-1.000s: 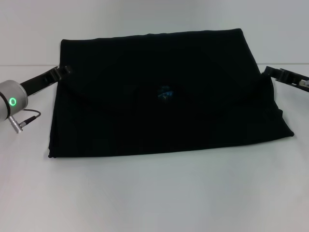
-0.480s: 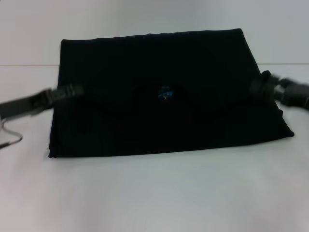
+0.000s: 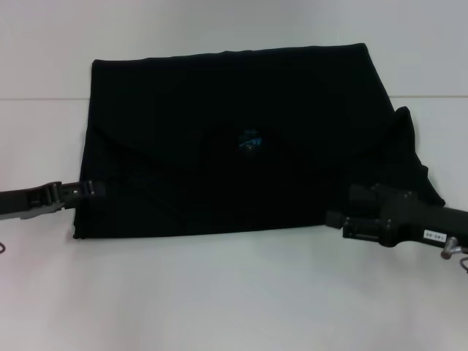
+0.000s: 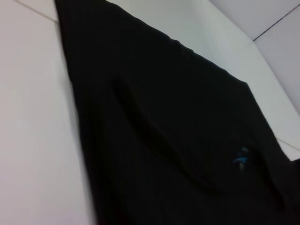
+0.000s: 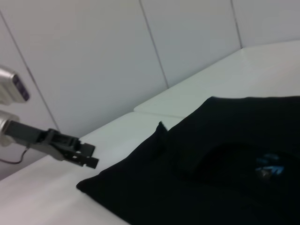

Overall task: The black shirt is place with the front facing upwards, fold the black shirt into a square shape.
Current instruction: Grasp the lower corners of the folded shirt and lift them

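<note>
The black shirt (image 3: pixel 234 95) lies on the white table (image 3: pixel 234 292), folded into a wide rectangle with both sleeves turned in. Its blue neck label (image 3: pixel 251 139) shows near the middle. No lettering shows on the shirt. My left gripper (image 3: pixel 93 189) hovers at the shirt's near left corner, open and holding nothing. The right wrist view shows this left gripper (image 5: pixel 91 157) just off a corner of the shirt (image 5: pixel 234 154). My right gripper (image 3: pixel 339 205) is low over the near right edge, open and empty. The left wrist view shows the shirt (image 4: pixel 178 117) and its label (image 4: pixel 242 157).
White wall panels (image 5: pixel 93 56) rise behind the table. Bare table surface (image 3: pixel 219 307) stretches between the shirt's near edge and me. The shirt's right corner (image 3: pixel 431 194) sticks out past the right arm.
Both grippers have moved from the shirt's side edges at mid height toward me, down to its near corners. The shirt itself has not shifted.
</note>
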You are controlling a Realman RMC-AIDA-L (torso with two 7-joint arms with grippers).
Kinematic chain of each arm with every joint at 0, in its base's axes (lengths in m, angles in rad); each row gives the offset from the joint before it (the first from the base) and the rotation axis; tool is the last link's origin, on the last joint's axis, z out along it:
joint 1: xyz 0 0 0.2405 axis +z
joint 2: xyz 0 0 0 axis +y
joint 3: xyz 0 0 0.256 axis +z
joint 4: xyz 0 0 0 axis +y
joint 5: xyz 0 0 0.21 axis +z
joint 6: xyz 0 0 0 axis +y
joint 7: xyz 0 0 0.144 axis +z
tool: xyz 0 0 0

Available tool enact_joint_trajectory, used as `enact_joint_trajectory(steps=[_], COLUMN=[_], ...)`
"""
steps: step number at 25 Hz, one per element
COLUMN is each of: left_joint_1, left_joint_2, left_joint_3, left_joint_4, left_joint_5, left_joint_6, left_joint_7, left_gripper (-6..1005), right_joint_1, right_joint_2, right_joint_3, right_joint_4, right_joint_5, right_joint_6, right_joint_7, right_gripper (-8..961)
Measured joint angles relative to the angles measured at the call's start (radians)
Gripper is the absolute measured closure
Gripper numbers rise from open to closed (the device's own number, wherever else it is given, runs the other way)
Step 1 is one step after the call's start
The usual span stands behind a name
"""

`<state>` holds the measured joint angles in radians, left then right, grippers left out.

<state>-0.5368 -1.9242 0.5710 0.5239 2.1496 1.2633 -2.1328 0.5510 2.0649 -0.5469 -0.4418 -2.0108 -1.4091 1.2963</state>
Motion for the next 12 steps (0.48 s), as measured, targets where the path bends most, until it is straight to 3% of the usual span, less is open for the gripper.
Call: enact_joint_trajectory(steps=[4, 12], left_joint_1=[-0.003, -0.012], left_joint_2=[-0.005, -0.011], left_joint_3=[0.030, 0.056], left_joint_4=[-0.006, -0.008], left_joint_5=[0.027, 0.055], left_joint_6=[-0.067, -0.069], left_joint_7=[-0.002, -0.009], left_gripper=[137, 138], right_joint_1=[-0.004, -0.009], right_joint_2=[0.004, 0.001], right_joint_3=[-0.023, -0.047], right_joint_4=[0.002, 0.002], right_joint_5=[-0.003, -0.003], right_joint_6=[0.002, 0.000], right_joint_7=[0.000, -0.001], right_gripper=[8, 8])
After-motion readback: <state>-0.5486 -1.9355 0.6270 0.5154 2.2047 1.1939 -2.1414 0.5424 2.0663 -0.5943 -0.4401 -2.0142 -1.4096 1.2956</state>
